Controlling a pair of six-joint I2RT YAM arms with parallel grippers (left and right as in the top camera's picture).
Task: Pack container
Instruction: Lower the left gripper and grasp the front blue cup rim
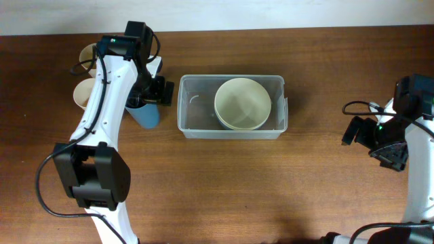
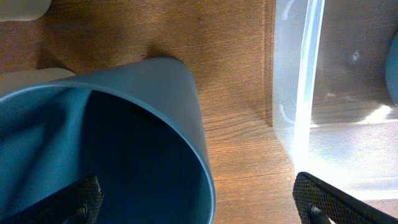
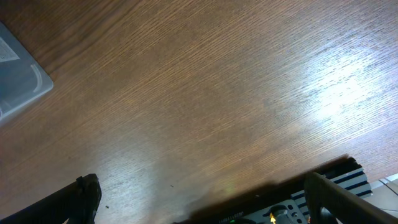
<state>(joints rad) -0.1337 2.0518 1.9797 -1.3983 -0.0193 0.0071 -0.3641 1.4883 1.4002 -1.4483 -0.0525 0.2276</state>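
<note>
The clear plastic container (image 1: 196, 122) sits mid-table with a cream bowl (image 1: 242, 103) inside it at the right. A blue cup (image 1: 146, 115) stands just left of the container. My left gripper (image 1: 150, 97) is over that cup. In the left wrist view the left gripper (image 2: 199, 202) is open, with both fingers above the blue cup (image 2: 161, 112), one over its mouth and the other off to its side, next to the container wall (image 2: 298, 93). My right gripper (image 1: 371, 146) is open and empty over bare table at the far right; it also shows in the right wrist view (image 3: 202, 199).
Two cream cups (image 1: 85, 93) (image 1: 88, 53) stand behind the left arm at the far left. The container's corner (image 3: 18, 81) shows in the right wrist view. The table's right edge (image 3: 348, 165) is close to the right gripper.
</note>
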